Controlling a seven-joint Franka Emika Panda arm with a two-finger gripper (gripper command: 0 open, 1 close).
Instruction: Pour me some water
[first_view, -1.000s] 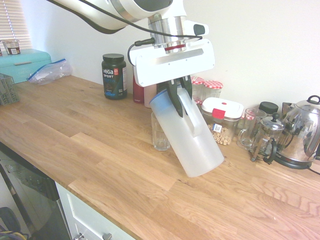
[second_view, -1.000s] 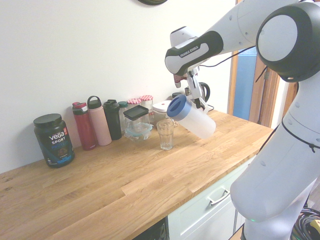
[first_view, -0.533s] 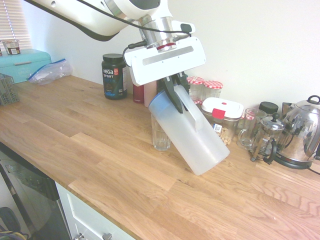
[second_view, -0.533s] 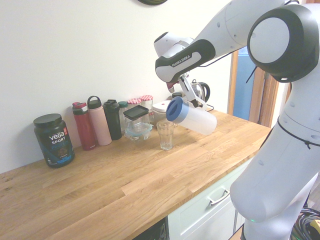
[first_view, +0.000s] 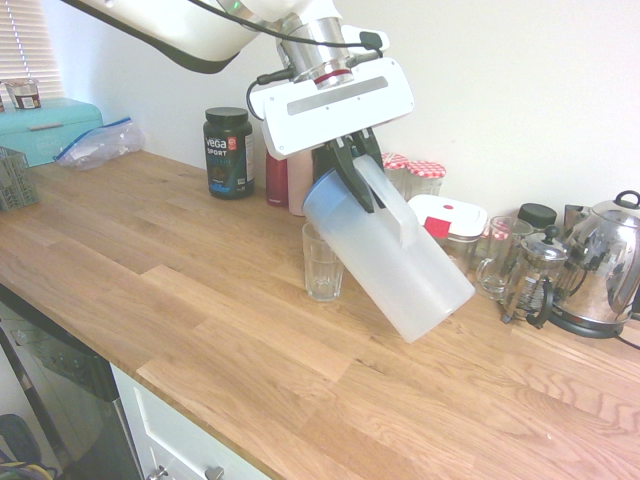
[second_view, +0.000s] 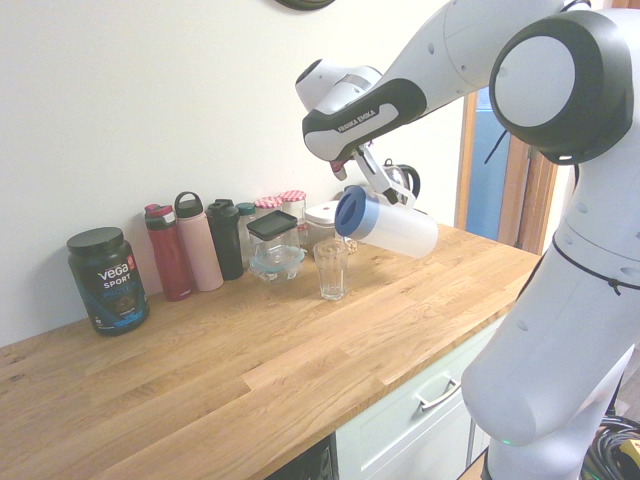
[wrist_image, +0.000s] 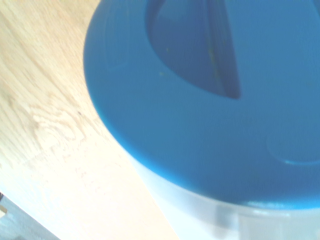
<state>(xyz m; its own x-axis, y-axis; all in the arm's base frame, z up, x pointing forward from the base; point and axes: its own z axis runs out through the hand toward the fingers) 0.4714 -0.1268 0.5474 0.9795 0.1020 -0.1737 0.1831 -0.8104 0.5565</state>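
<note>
**kettle_fan:** ok so where's the jug at right now?

**oakworktop:** The white jug (first_view: 395, 262) is up off the wooden counter (first_view: 200, 300), clamped by its handle in the gripper (first_view: 357, 172). Jaws are clenched tight on that handle, not loose at all. The jug is tipped way over, blue lid (second_view: 351, 212) end hanging right above the glass (first_view: 322, 262), its base sticking out and away from the glass toward the kettle (first_view: 607, 268) side.

**kettle_fan:** anything coming out of it?

**oakworktop:** Can't tell. No stream I can make out in either outside view, and the glass looks clear, but it's too small to be sure. The wrist view is basically all blue lid (wrist_image: 200, 105) with a strip of wood grain beside it.

**kettle_fan:** what's around the glass?

**oakworktop:** The glass stands upright on the counter, out in front of the row along the wall. Behind it are a red bottle (second_view: 168, 252), a pink bottle (second_view: 199, 243) and a dark green bottle (second_view: 225, 237), plus a clear container with a black lid (second_view: 273, 244) just behind the glass. The black Vega Sport tub (second_view: 107, 279) sits well away from the glass, at the far end of that row. On the other side of the glass, past the jug, there's a French press (first_view: 534, 278) next to the kettle.
</note>
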